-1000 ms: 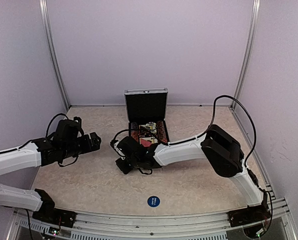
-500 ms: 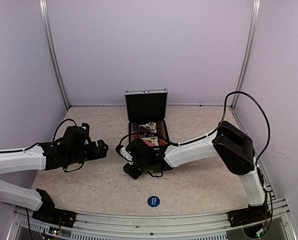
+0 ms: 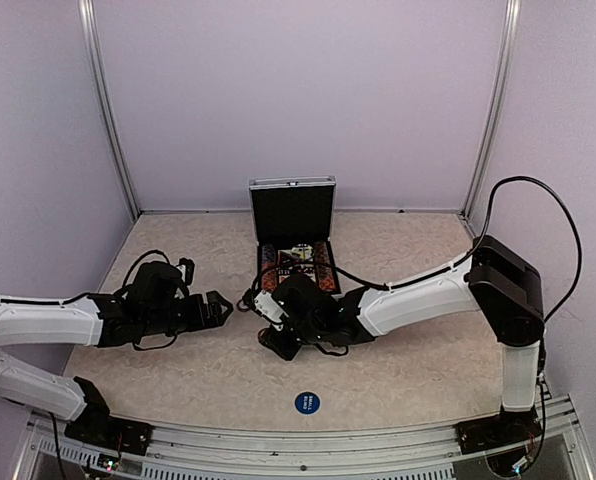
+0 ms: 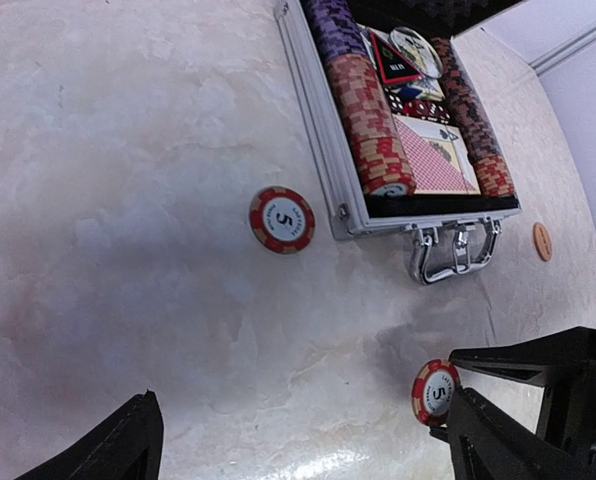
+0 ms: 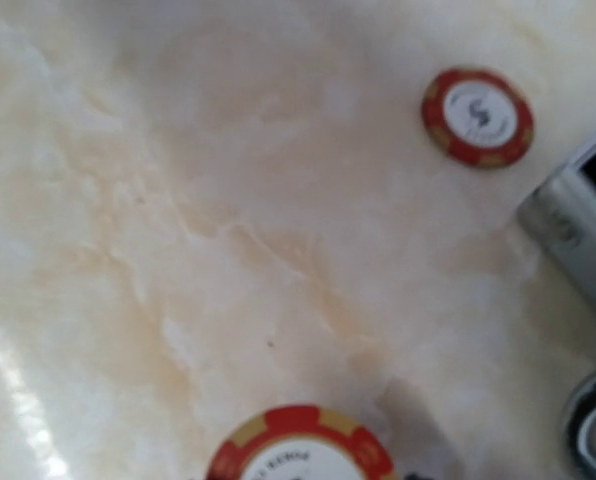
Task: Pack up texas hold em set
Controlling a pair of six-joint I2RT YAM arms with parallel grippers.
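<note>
The silver case (image 3: 293,250) of the texas hold em set lies open with its lid up. In the left wrist view its ribbed rim (image 4: 313,120) frames rows of chips, a red card deck (image 4: 433,160), a red triangle (image 4: 393,60) and a round button (image 4: 415,45). The metal handle (image 4: 456,250) points at me. My right gripper (image 3: 252,300) is shut on an orange-red chip (image 4: 436,392), which is held on edge just above the table and also shows as the near chip (image 5: 298,450). A second chip (image 4: 281,219) lies flat beside the case. My left gripper (image 3: 221,304) hangs open and empty left of the held chip.
A blue round button (image 3: 307,402) lies near the front edge. A small orange disc (image 4: 543,241) sits on the table right of the case handle. The loose chip (image 5: 477,116) lies close to the case corner (image 5: 578,235). Walls enclose the table on three sides.
My left gripper has slid right towards the case front. The right arm's elbow has swung right, and its gripper has shifted slightly right with the chip in it.
</note>
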